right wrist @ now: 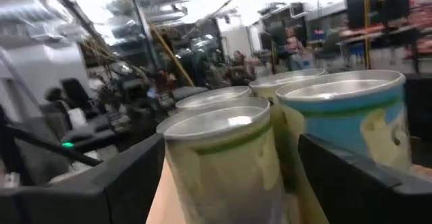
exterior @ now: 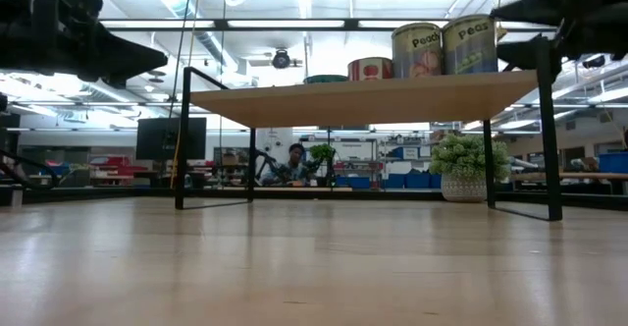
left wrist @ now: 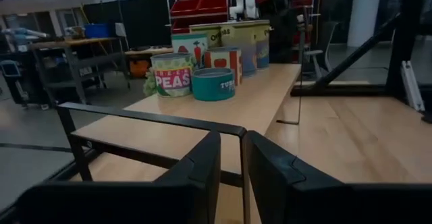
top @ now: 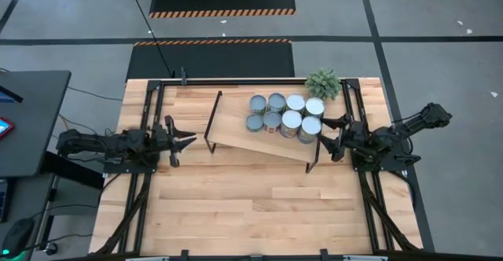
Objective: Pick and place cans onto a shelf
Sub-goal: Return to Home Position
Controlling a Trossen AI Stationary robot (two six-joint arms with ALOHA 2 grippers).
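Observation:
Several cans (top: 284, 114) stand upright in a tight cluster on the right end of the shelf (top: 236, 127), a light-wood board on thin black legs set slantwise across the table's far half. The left wrist view shows the cans (left wrist: 212, 84) at the board's far end. My left gripper (top: 189, 141) points level at the shelf's left end, shut, with only a slit between its fingers (left wrist: 202, 177) and nothing in it. My right gripper (top: 324, 133) hangs open just off the shelf's right end. The nearest can (right wrist: 223, 163) fills the view between its spread fingers, untouched.
A small potted plant (top: 323, 82) stands at the table's far edge behind the cans. Black rails (top: 149, 119) run along both sides of the table. The near half of the tabletop (top: 259, 206) is bare wood. A person (exterior: 294, 159) sits in the room beyond.

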